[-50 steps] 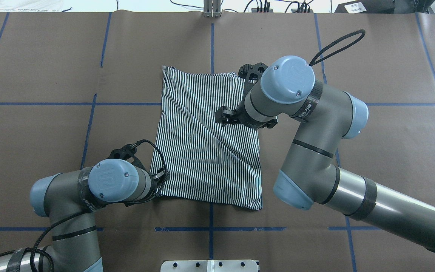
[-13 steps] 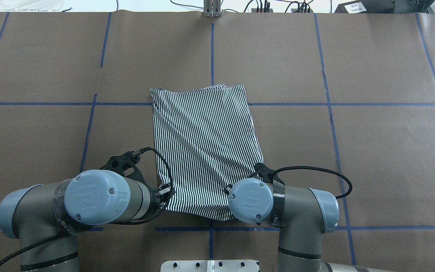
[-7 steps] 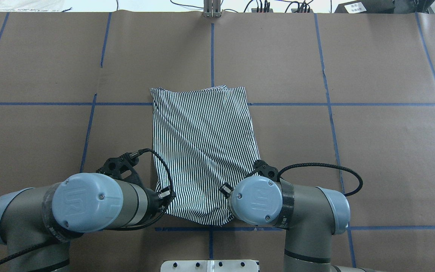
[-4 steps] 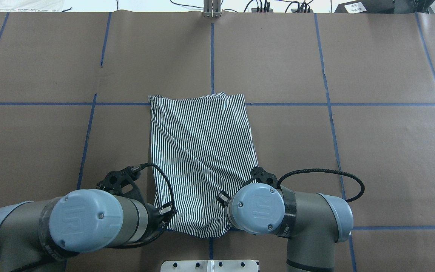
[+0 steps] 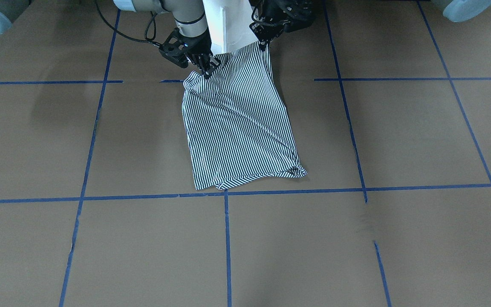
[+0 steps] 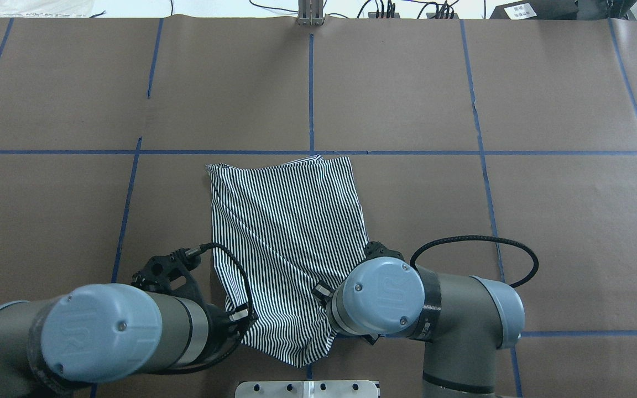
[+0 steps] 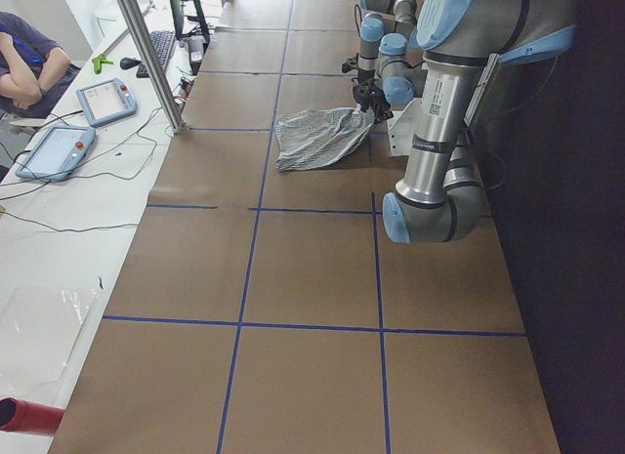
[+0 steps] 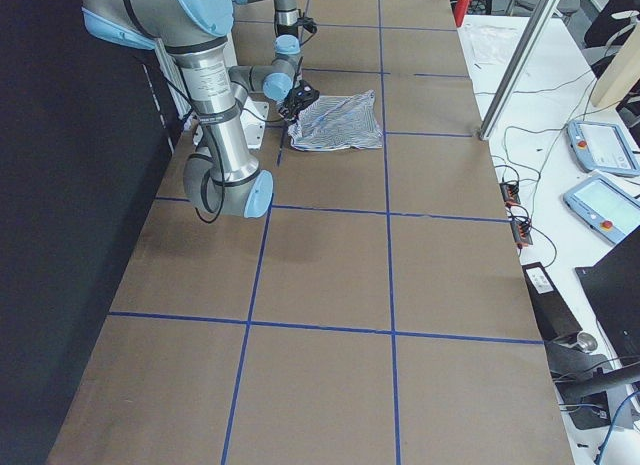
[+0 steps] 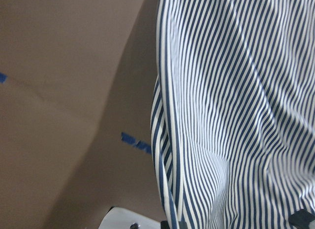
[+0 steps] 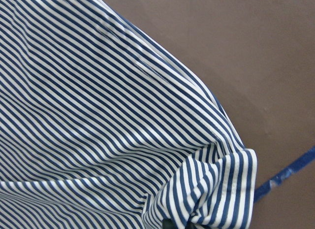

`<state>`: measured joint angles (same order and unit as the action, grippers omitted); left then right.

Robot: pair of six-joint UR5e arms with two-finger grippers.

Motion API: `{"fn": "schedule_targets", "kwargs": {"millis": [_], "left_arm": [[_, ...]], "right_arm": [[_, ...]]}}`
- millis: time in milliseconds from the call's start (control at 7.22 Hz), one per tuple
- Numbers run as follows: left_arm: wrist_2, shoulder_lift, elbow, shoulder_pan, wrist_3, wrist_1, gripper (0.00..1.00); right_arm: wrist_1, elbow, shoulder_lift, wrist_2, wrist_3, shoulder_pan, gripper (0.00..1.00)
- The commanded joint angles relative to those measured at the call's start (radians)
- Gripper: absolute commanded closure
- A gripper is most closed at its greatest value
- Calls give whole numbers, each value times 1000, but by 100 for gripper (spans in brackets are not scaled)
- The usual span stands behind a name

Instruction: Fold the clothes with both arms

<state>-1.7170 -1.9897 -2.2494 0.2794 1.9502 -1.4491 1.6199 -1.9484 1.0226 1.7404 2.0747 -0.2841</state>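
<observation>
Brown worktop (image 6: 545, 221) with blue tape lines (image 6: 407, 152). Striped shirt (image 6: 291, 232) lies folded mid-worktop, toward the robot-side edge, with its near edge raised. Left pincer (image 5: 266, 42) is clenched on one near corner, right pincer (image 5: 206, 71) on the other. The far edge lies flat.

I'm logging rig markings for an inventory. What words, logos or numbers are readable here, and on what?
"UR": moulded on the right arm's blue cap.
"UR": same logo, fainter, on the left arm's blue cap.
White label on dark equipment beyond the table: too small to read.
Sticker on the left arm's tube: blurred, unreadable.
Polo shirt: no text shows.
</observation>
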Motion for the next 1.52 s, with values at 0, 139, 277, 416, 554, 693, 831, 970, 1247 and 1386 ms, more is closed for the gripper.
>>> {"fn": "schedule_targets", "kwargs": {"millis": [0,139,277,416,554,693,831,970,1247,1386], "left_arm": [[-32,-41,31,154,-11,-7,100],[-29,-61,86,179,-8,-25,100],[-27,-67,155,202,2,-119,100],[-27,-67,221,231,3,-176,100],[-27,-66,270,253,6,-221,100],[-27,-66,293,260,7,-244,100],[-26,-66,301,265,6,-246,100],[-26,-73,347,296,6,-267,100],[-24,-176,707,422,-10,-528,42],[-21,-217,841,457,-116,-613,0]], "right_arm": [[-3,46,-71,7,-184,-137,100],[-12,125,-128,7,-249,-173,100],[-108,267,-203,7,-299,-211,100],[-202,357,-219,7,-306,-227,100],[-231,412,-242,7,-318,-242,100],[-235,492,-287,5,-333,-247,100],[-235,531,-303,5,-335,-254,100],[-236,549,-306,5,-341,-266,100],[-405,796,-399,-1,-364,-334,58],[-508,933,-459,-2,-465,-369,1]]}}
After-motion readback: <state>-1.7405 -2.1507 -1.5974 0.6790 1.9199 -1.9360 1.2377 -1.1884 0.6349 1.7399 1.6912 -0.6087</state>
